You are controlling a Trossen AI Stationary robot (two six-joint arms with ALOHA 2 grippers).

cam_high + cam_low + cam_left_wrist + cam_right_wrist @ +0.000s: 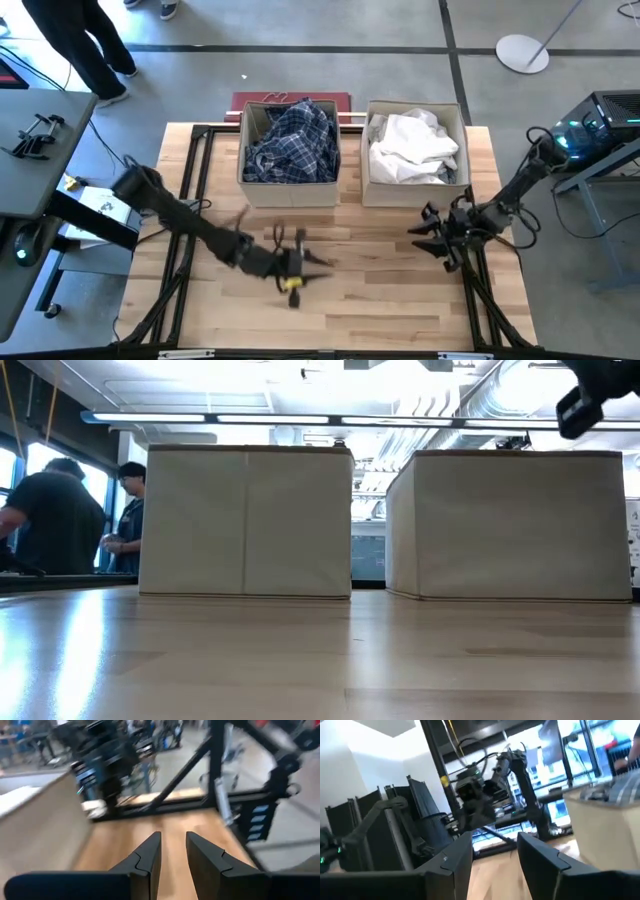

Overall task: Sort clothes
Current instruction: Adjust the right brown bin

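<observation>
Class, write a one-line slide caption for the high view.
Both grippers, left and right, hover empty; plaid shirt and white shirts fill separate boxes.

Wood, cloth and matt black metal everywhere

The wooden table (400, 310) is looking smooth and glossy, the beige boxes (245, 520) are showing matt woven fabric, and the plaid shirt (290, 140) is sitting soft and crumpled.

Bare table (390, 300) in front, two fabric boxes (290, 190) blocking the far edge, narrow gap between them
</observation>
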